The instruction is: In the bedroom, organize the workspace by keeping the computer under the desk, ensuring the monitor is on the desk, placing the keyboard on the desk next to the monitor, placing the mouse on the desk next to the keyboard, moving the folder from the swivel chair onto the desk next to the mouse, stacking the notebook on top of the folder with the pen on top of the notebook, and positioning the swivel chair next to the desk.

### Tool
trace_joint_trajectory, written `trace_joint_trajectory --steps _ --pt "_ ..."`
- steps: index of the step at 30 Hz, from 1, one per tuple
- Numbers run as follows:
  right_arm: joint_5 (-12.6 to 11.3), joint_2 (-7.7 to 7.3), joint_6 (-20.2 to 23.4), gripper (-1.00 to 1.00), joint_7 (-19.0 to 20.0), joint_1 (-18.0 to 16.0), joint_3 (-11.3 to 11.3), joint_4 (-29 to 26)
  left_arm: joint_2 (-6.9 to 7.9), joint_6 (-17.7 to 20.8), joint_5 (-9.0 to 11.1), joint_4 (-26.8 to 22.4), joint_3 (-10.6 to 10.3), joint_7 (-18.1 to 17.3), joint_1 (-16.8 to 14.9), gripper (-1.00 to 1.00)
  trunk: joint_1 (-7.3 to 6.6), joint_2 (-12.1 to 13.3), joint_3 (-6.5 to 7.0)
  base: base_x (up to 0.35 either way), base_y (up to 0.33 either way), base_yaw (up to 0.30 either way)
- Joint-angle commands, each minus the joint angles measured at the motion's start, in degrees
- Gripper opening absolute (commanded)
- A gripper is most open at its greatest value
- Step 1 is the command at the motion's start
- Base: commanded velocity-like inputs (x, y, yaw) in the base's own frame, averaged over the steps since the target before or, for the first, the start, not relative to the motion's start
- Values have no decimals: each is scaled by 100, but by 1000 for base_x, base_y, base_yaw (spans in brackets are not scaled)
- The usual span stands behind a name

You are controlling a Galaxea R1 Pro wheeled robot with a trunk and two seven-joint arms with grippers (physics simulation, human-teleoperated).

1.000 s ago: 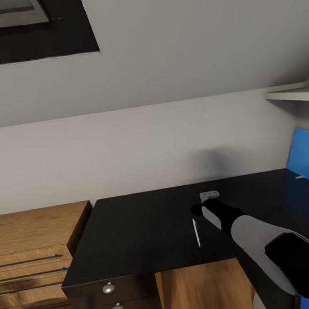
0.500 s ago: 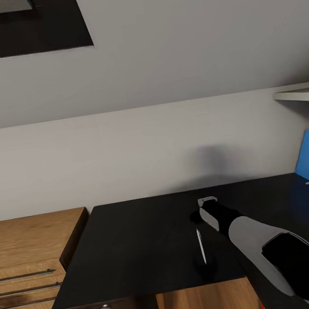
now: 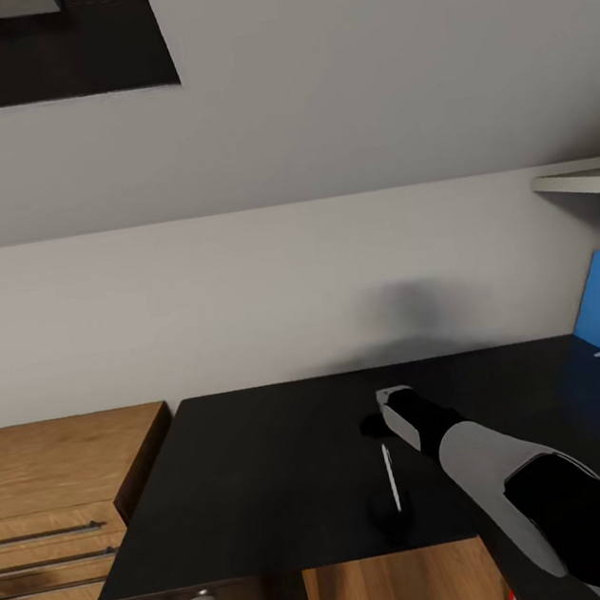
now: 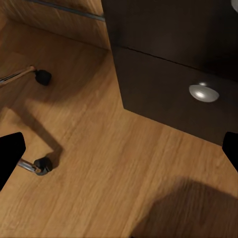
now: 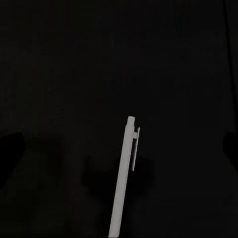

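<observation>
Two dark fingers (image 5: 10, 148) of the right gripper (image 3: 385, 405) sit spread wide, hovering over the white pen (image 3: 391, 477) that lies flat on the black counter (image 3: 268, 468), empty-handed. A clean pickup likely means lowering straight down, straddling the barrel across its width, then pinching mid-length. The left gripper (image 4: 119, 153), also spread, hangs above the wooden floor (image 4: 99, 168) beside the drawer knob (image 4: 204, 92).

The right arm (image 3: 520, 488) has a glossy black upper part, then a light grey rounded part, then a black wrist with a small grey plate. Both wrist views show plain black fingers (image 4: 10, 156).
</observation>
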Motion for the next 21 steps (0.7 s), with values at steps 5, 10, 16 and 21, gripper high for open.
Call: trace_joint_trajectory --steps 5,10,16,21 --pt "-50 3 21 100 -48 -3 37 -10 -16 -54 -8 -5 -47 55 -2 100 111 -206 -97 0 0 0" --pt "-46 3 20 100 -59 -3 39 -13 -131 -845 9 2 -36 67 -2 100 220 -407 -187 0 0 0" --pt "-46 0 20 100 -63 -3 38 -10 -152 -1102 -1 1 -14 60 -2 100 352 -647 -295 0 0 0" --pt "-46 -14 20 100 -63 -3 39 -10 -198 -886 -36 -124 -55 32 -2 100 462 -848 -384 0 0 0"
